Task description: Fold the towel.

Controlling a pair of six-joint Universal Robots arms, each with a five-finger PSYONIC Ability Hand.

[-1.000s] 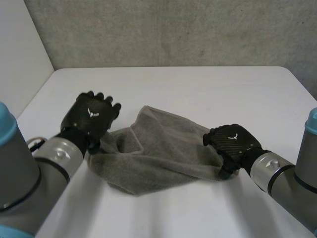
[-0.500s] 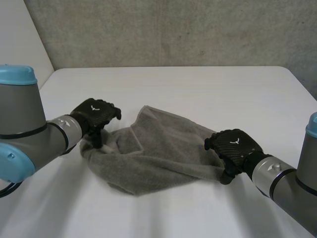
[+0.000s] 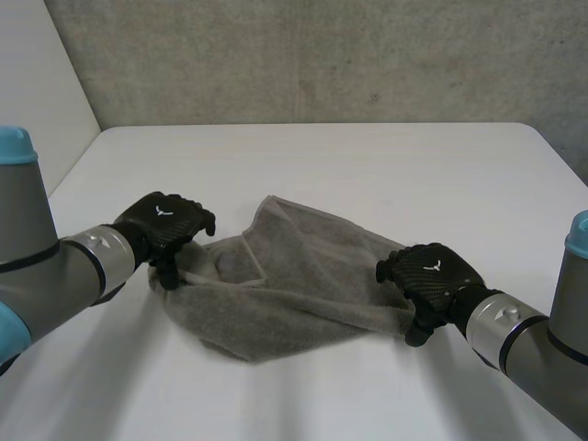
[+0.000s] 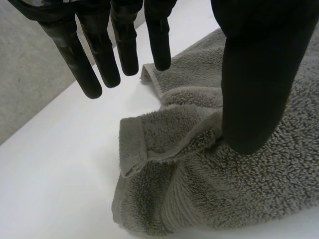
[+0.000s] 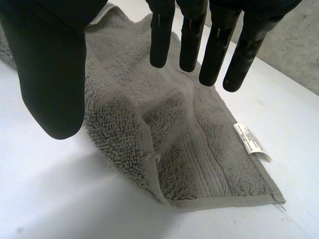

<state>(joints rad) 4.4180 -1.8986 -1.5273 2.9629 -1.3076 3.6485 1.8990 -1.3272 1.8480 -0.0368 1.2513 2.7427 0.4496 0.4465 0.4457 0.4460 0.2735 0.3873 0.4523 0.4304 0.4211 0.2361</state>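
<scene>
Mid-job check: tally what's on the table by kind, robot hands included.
Grey towel: 1
Black robot hands: 2 (left hand, right hand)
Total: 3

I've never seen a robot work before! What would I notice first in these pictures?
First you'd spot the crumpled grey towel in the middle of the white table. A black robot hand is at each end: the left hand has its thumb on the towel and its fingers bent downward, and the right hand is open over the other end. By the right hand's fingertips, a little white label sticks out from the towel's edge.
</scene>
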